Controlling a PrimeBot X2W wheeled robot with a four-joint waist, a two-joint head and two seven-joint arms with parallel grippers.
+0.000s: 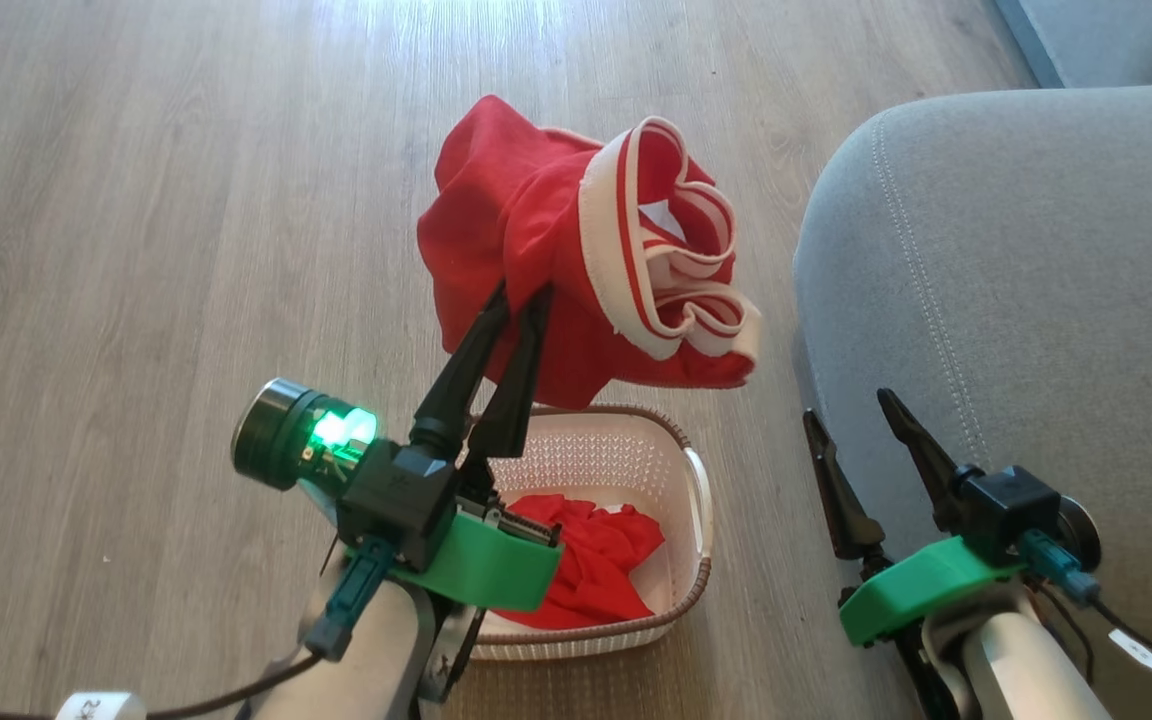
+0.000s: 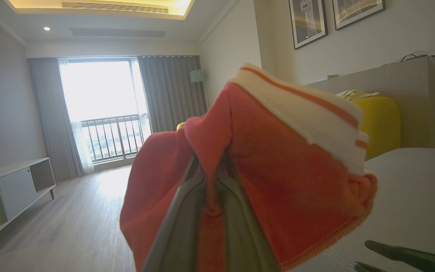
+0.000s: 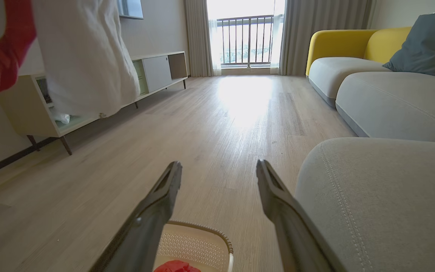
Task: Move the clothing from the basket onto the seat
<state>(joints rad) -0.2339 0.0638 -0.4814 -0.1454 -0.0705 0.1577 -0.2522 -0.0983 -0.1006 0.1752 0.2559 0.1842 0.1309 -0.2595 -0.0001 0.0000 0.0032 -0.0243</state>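
Note:
My left gripper [image 1: 521,295] is shut on a red garment [image 1: 536,230] with a red-and-white striped band, held up in the air above the far rim of the basket [image 1: 688,462]. In the left wrist view the fingers [image 2: 187,211] pinch a fold of this cloth [image 2: 278,162]. A second red garment [image 1: 596,560] lies crumpled inside the cream basket on the floor. The grey seat [image 1: 1016,300] stands just right of the basket. My right gripper [image 1: 848,405] is open and holds nothing, at the seat's near left edge. Its wrist view looks past open fingers [image 3: 218,166] at the basket [image 3: 217,232] and seat [image 3: 383,196].
Wood floor [image 1: 186,200] stretches left of and beyond the basket. A low sideboard [image 3: 157,71] lines the left wall. Further grey cushions with yellow backs [image 3: 353,68] and a blue-grey pillow [image 3: 425,45] sit beyond the seat.

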